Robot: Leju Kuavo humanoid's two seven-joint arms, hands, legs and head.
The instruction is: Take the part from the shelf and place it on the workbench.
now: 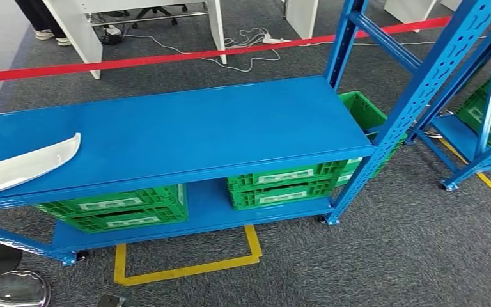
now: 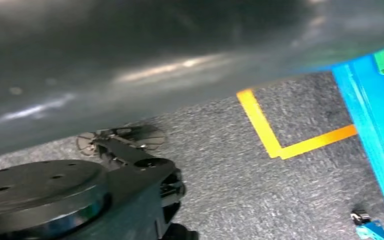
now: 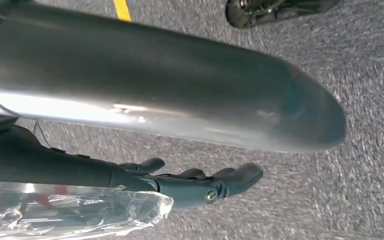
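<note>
right hand (image 3: 200, 187): dark fingers (image 3: 240, 175) stretched out and slightly apart, holding nothing, hanging over grey carpet (image 3: 330, 200). a crinkled clear plastic wrap (image 3: 70, 212) sits along the wrist, likely a protective cover. the arm looks parked at the robot's side, not reaching.

left hand: wrist view is blurred and mostly taken up by a grey surface close to the lens; cannot tell whether those fingers are apart or together.

the part (image 1: 25, 165): long, curved, white piece lying flat on the top board of the blue shelf (image 1: 198, 128), at its left end, close to the front edge, running out of the picture on the left. nothing touches it. lying near the front edge, it should be easy to reach from the aisle.

under the top board: green crates (image 1: 121, 210) on the lower board. yellow floor tape (image 1: 185, 268) marks a spot in front of the shelf, probably a standing mark. red barrier tape (image 1: 166, 57) runs behind.

judgement: pick-up not yet begun; the left arm is nearer the part.
</note>
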